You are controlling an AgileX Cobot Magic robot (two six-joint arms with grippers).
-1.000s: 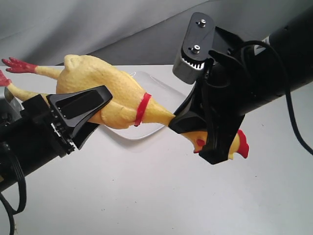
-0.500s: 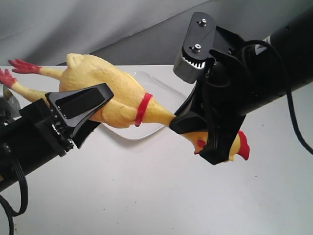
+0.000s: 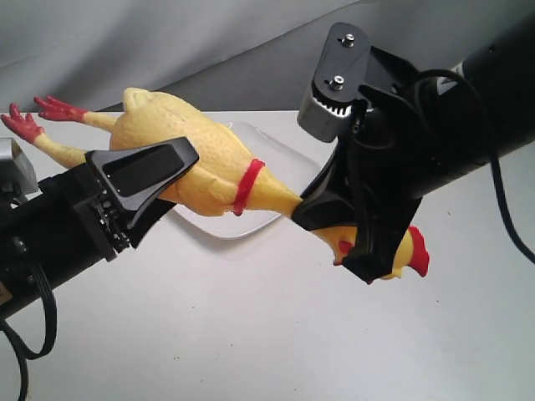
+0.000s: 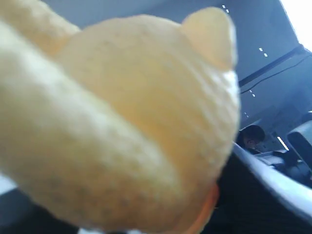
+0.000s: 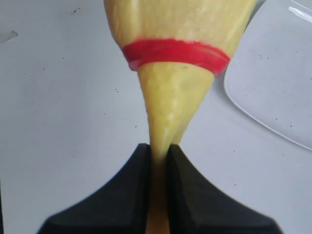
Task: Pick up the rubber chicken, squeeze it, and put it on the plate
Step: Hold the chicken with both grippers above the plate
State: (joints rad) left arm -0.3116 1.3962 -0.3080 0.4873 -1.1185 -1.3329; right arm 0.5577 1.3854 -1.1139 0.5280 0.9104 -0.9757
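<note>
The yellow rubber chicken (image 3: 188, 142) hangs slanted in the air above the table, red feet (image 3: 38, 117) at the upper left and red-combed head (image 3: 411, 251) at the lower right. My left gripper (image 3: 185, 159) is open around its fat body; one black finger (image 3: 138, 171) lies across the front and the other is hidden behind. The body (image 4: 122, 122) fills the left wrist view, hiding the jaws. My right gripper (image 3: 343, 234) (image 5: 158, 148) is shut on the thin neck (image 5: 168, 107) below the red band (image 5: 175, 51). The white plate (image 3: 284, 159) (image 5: 273, 92) lies on the table behind and under the chicken.
The white tabletop (image 3: 251, 317) stretches in front of both arms. A grey backdrop (image 3: 167, 42) rises behind the table. The right arm's camera housing (image 3: 334, 83) stands above the neck. A small silver object (image 3: 12, 167) shows at the left edge.
The left gripper has opened wider, and the chicken's body and feet have shifted a little up and to the right. The right gripper and the head have hardly moved.
</note>
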